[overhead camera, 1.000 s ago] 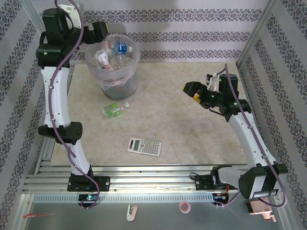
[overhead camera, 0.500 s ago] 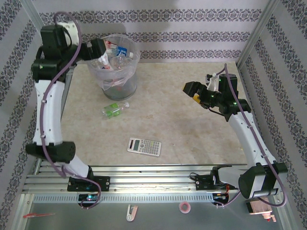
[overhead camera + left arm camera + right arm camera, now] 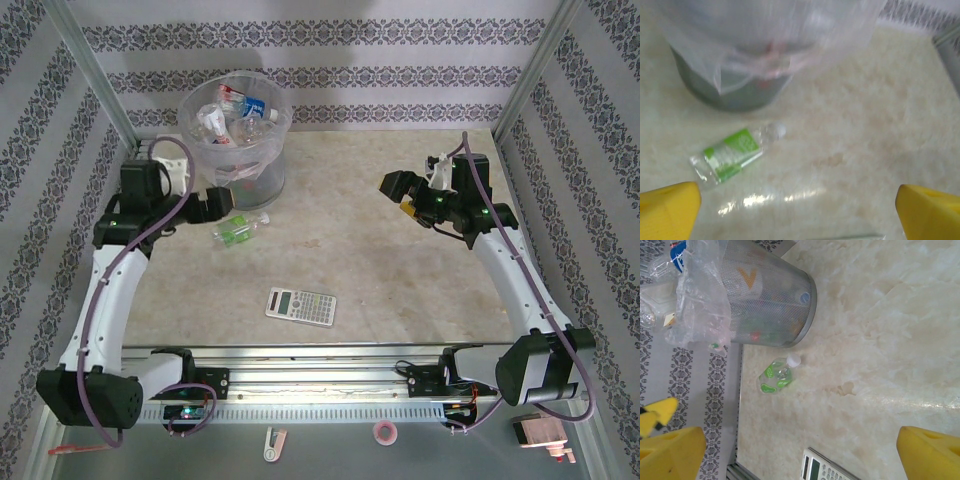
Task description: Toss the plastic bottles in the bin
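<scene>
Hovering with jaws spread apart, the left tool hangs close to a green-labelled plastic bottle lying on the worktop just beside the bin, which holds more bottles. The right tool, jaws likewise apart and empty, sits well away across the worktop.

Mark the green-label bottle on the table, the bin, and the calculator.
green-label bottle (image 3: 732,152): left wrist view, on its green label.
bin (image 3: 771,300): right wrist view, on its side wall.
calculator (image 3: 300,305): top external view, middle of its face.
</scene>
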